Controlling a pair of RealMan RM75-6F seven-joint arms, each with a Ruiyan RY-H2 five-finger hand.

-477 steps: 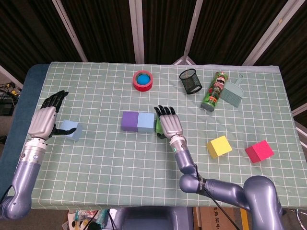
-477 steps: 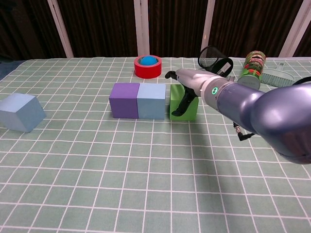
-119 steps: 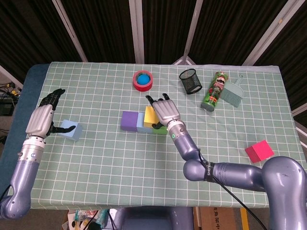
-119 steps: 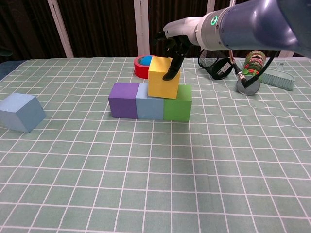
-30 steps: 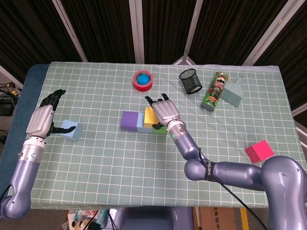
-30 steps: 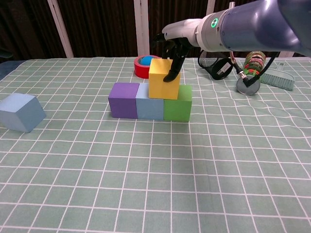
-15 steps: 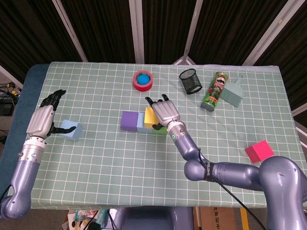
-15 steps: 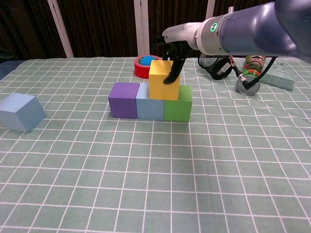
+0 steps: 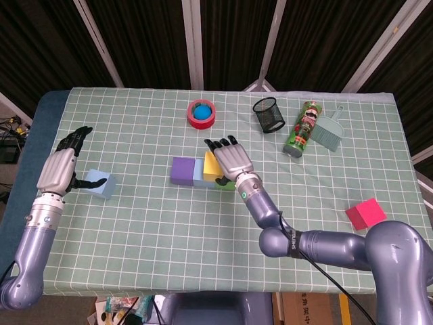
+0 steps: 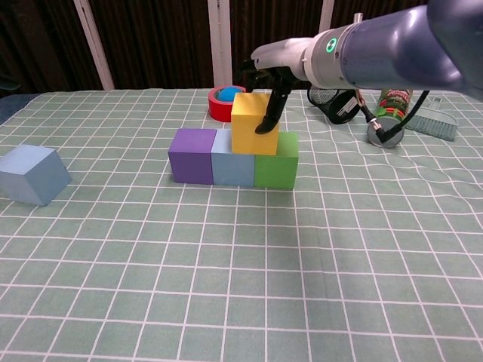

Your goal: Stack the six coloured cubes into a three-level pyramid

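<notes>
At the centre of the desk (image 9: 325, 196) stands a base row of three cubes, side by side and touching: purple cube (image 10: 193, 155), pale blue cube (image 10: 233, 158) and green cube (image 10: 276, 161). One yellow cube (image 10: 254, 124) sits on the second level, straddling the pale blue and green cubes. The right hand (image 9: 229, 160) is at this cube with its fingers spread; in the chest view the thumb lies down the cube's front face, apparently touching, while the other fingers extend above and behind. The cube appears to rest on the row rather than be held.

Step in hand, as judged: release of the first second-level cube. The yellow cube looks centred over the seam it should cover; whether it needs squaring cannot be settled from these views.

Two cubes remain loose. A second pale blue cube (image 9: 100, 183) lies near the left edge, with the left hand (image 9: 59, 169) just beside it, fingers spread, contact uncertain. A red cube (image 9: 365, 214) lies well apart, far right.

Next move, as judged: withdraw the right hand without dragging the yellow cube, then bring a loose cube onto the purple and pale blue pair.

Count: six cubes, two of them pale blue. Also present: one red tape roll (image 9: 201, 113), one mesh cup (image 9: 269, 114), one can (image 9: 302, 128), one hand brush (image 9: 327, 131).
</notes>
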